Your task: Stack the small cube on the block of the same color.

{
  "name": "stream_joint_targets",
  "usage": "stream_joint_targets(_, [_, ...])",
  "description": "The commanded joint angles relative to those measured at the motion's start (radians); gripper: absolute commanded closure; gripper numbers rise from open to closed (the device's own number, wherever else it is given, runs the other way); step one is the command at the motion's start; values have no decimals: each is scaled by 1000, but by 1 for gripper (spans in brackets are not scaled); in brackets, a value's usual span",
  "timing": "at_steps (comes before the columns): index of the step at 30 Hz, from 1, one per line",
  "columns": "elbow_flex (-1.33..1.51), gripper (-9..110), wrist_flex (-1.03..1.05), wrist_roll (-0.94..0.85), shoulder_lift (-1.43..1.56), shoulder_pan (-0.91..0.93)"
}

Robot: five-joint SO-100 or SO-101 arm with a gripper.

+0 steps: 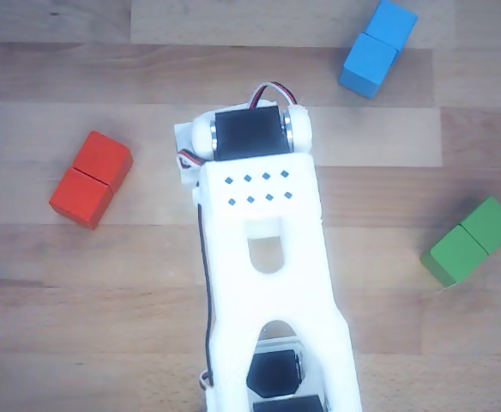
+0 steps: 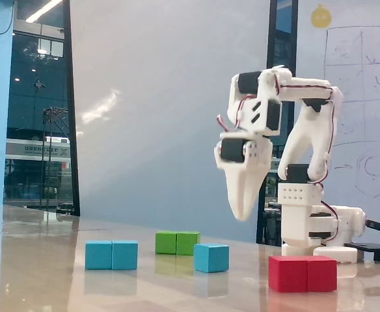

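In the fixed view, the blue block (image 2: 112,255) lies far left of my claw (image 2: 243,213); the small cube (image 2: 211,257) sits below-left, clear air between. My fingers look shut, perhaps. Red block (image 2: 302,273) lower right.

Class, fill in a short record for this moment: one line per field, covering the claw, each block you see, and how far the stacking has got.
claw: points down above the table, holding nothing; open or shut unclear
small blue cube: on the table, below the claw; hidden in the other view
long blue block: on the table, nothing on top
green block: behind the cube
red block: farther from the arm's base than the green one
stacking: not begun
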Motion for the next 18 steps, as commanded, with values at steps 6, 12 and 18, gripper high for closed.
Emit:
stream_joint_targets(6, [-12,77,-21,8,-14,17])
stream_joint_targets(12, [-2,63,-80,-5,-35,78])
stream_joint_targets(18, [-2,60,-127,3,-127,98])
